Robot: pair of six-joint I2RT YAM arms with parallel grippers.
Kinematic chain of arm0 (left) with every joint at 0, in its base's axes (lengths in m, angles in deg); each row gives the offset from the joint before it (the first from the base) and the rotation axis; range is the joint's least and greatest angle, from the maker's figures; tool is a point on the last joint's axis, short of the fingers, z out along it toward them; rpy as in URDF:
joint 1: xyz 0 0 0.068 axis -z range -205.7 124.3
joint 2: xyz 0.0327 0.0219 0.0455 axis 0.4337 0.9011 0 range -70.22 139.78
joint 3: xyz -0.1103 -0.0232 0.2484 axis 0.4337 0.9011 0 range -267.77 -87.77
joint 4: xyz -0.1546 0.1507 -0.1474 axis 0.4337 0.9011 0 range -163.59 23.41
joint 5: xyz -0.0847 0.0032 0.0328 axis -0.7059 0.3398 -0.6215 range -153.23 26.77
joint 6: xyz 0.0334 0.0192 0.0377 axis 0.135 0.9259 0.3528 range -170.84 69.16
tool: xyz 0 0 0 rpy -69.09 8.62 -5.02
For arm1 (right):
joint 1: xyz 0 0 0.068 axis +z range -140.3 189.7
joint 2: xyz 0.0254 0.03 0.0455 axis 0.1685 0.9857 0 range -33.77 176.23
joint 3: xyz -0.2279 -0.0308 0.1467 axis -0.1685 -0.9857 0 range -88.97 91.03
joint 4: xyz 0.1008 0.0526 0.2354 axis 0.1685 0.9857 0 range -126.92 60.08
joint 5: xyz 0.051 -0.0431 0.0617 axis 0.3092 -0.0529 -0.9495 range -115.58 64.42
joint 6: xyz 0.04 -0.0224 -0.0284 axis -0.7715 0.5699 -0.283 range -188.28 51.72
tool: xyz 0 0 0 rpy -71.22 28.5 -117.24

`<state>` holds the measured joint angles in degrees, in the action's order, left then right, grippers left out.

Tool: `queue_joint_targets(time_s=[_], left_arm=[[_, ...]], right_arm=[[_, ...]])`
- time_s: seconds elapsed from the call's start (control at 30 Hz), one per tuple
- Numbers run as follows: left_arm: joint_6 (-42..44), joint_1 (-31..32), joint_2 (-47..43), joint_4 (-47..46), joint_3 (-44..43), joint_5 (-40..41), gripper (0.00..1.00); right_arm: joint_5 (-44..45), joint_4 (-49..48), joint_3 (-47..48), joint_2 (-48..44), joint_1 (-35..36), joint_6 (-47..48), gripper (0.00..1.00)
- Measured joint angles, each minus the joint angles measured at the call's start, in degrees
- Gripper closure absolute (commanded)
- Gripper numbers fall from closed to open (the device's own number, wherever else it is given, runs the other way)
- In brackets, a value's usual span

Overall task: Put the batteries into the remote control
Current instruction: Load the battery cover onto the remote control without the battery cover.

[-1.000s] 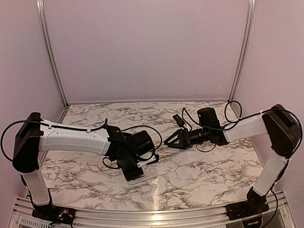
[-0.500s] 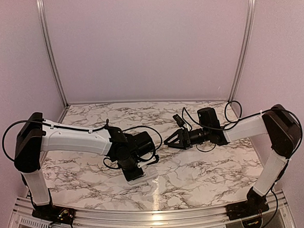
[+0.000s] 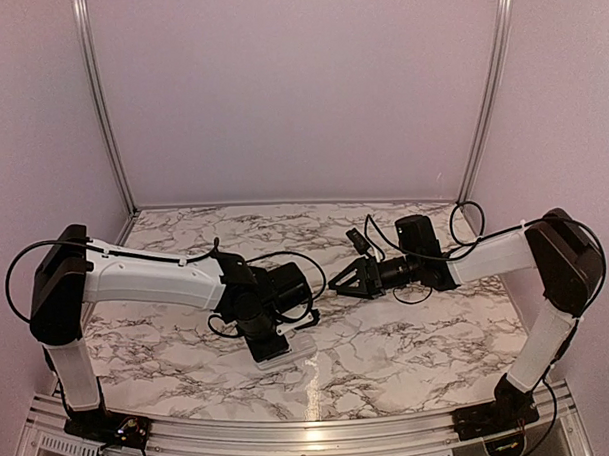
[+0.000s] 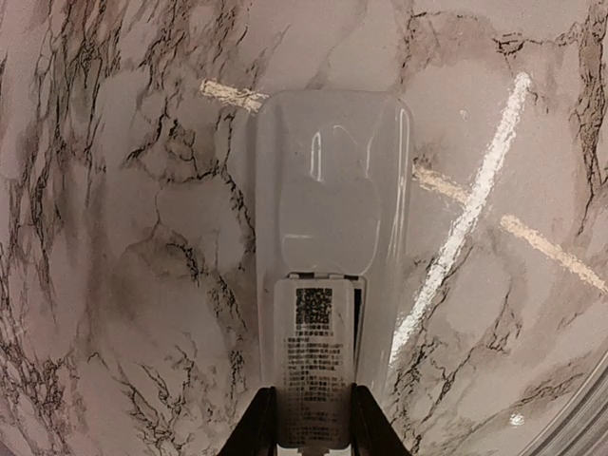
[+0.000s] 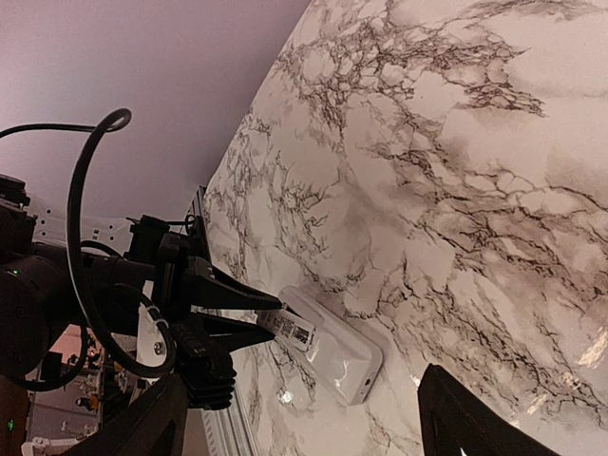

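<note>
The white remote control [image 4: 328, 190] lies face down on the marble table, also visible as the remote control [image 5: 334, 359] and the remote control [image 3: 292, 350]. Its back cover [image 4: 313, 370], a white panel with a printed code label, sits at the remote's near end. My left gripper [image 4: 313, 394] is shut on that cover, one finger on each long edge. From the right wrist view the cover [image 5: 287, 329] looks tilted up off the body. My right gripper [image 3: 336, 282] hangs open in the air to the right of the remote, holding nothing. The batteries are out of view.
The marble tabletop [image 3: 408, 334] spreads around the remote. A metal rail [image 3: 292, 429] runs along the near edge, and pale walls with upright metal posts [image 3: 102, 105] close the back and sides. Cables loop off both wrists.
</note>
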<state>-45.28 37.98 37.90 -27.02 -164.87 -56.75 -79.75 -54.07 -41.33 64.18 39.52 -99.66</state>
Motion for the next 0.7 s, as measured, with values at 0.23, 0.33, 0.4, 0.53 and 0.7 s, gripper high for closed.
queue_joint_targets(time_s=[0.23,0.33,0.4,0.53,0.7], left_arm=[[0.1,0.0,0.9,0.1,-0.2,0.0,0.76],[0.1,0.0,1.0,0.3,-0.4,0.0,0.76],[0.1,0.0,1.1,0.5,-0.6,0.0,0.76],[0.4,0.0,1.2,0.7,-0.8,0.0,0.76],[0.8,0.0,1.2,0.7,-0.9,0.0,0.76]], right_arm=[[-0.4,0.0,0.0,0.0,0.0,0.0,0.18],[-0.4,0.0,0.0,0.1,0.0,-0.1,0.18],[-0.5,0.0,0.0,0.2,0.0,-0.1,0.18],[-0.7,-0.1,0.0,0.3,0.0,-0.1,0.17],[-0.8,-0.4,0.0,0.4,0.0,-0.1,0.17]])
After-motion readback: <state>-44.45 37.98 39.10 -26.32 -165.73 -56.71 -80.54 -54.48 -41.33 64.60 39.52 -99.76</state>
